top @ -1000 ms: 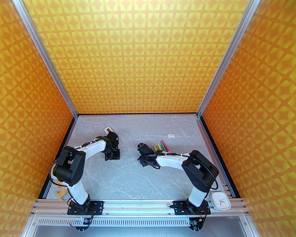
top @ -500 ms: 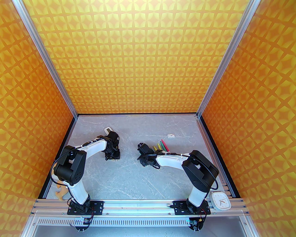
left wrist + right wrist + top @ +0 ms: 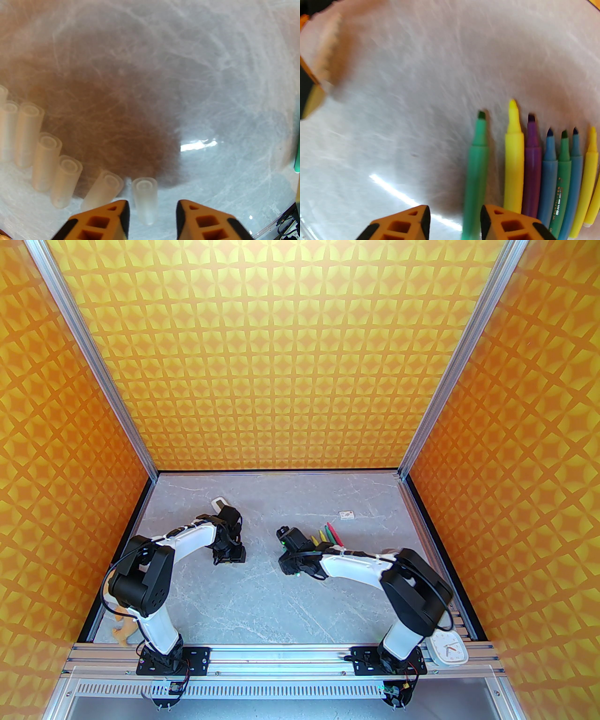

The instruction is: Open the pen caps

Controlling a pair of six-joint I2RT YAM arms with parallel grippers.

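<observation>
Left wrist view, nearest first: the left fingers [image 3: 103,218] stand parted and hold nothing. A loose pen cap [image 3: 145,199] lies on the bench [image 3: 222,93] just beyond their tips, and a row of pen caps [image 3: 45,159] lies side by side farther off to one side. Right wrist view: the right fingers [image 3: 506,225] are likewise apart, with a green pen [image 3: 476,168] lying free between them, its bare tip pointing away. Just beside it lie the other pens [image 3: 513,164], yellow, purple, blue, green, blue and yellow, every visible tip uncapped. This view is smeared, which suggests the wrist is moving. Top external view: compared with a second ago, the right arm [image 3: 356,566] has swung its elbow outward over the clock [image 3: 452,650], while the left arm [image 3: 187,537] has hardly shifted. Judgement: cap and pen appear to have just been released into their separate groups, so one uncapping looks complete. Whether any capped pen remains cannot be told, since the right arm hides part of the group.
</observation>
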